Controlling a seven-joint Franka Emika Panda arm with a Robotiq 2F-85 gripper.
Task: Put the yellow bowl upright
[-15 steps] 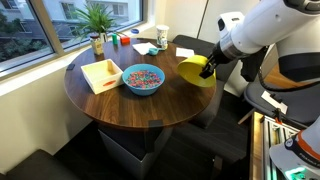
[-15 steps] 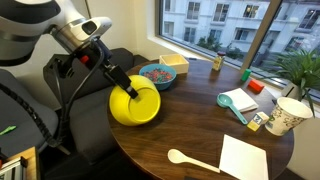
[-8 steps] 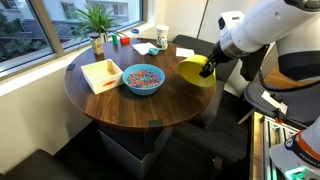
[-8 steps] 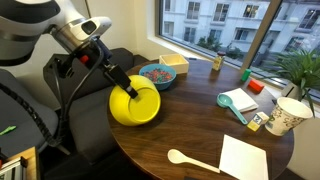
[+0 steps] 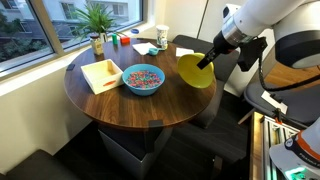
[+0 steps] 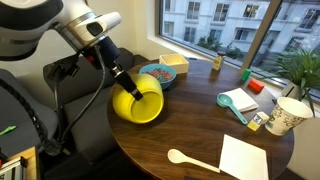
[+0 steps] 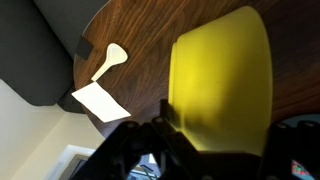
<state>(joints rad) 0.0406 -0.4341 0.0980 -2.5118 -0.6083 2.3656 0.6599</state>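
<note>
While the end effector [image 5: 206,61] is gripping the yellow bowl [image 5: 195,73] across its depth, I am holding it tilted at the desk [image 5: 110,105] edge, body hanging just below the grasp, mouth not yet facing up.

The yellow bowl [image 5: 192,72] looked like smooth, unmarked plastic, with a soft sheen on its wall in the wrist view. The round table [image 5: 110,108] was dark brown wood with visible grain and a satin polish that caught the window light in both exterior views. The blue bowl [image 5: 143,92] also seemed to be plastic, fairly glossy. The shallow tray [image 5: 102,75] was pale wood with a dull finish. The spoon [image 6: 190,158] appeared matt white, probably plastic. The sheet [image 6: 243,157] was plain white paper, and the cup [image 6: 288,115] printed paper. The gripper [image 5: 205,65] was matt black, and the arm's casing [image 5: 262,15] glossy white plastic.
</note>
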